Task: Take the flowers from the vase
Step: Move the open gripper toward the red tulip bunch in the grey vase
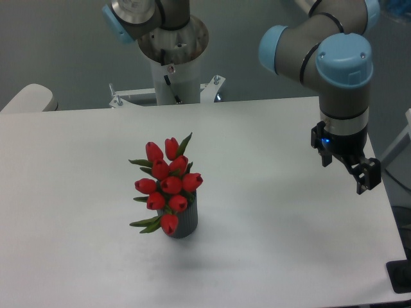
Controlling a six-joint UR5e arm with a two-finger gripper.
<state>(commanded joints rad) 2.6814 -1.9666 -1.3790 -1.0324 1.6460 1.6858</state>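
The flowers (168, 183), a bunch of red closed tulips with green leaves, stand in the vase (184, 222), a small dark grey ribbed cylinder left of the table's middle. The blooms hide the vase's rim and the stems. My gripper (347, 173) hangs above the table's right side, far to the right of the bunch and a little higher in the picture. Its two black fingers (368, 176) point down, spread apart, with nothing between them.
The arm's base column (173, 64) stands on a bracket behind the white table's (270, 244) far edge. A pale rounded object (29, 97) sits off the back left corner. A dark object (399, 277) lies by the front right corner.
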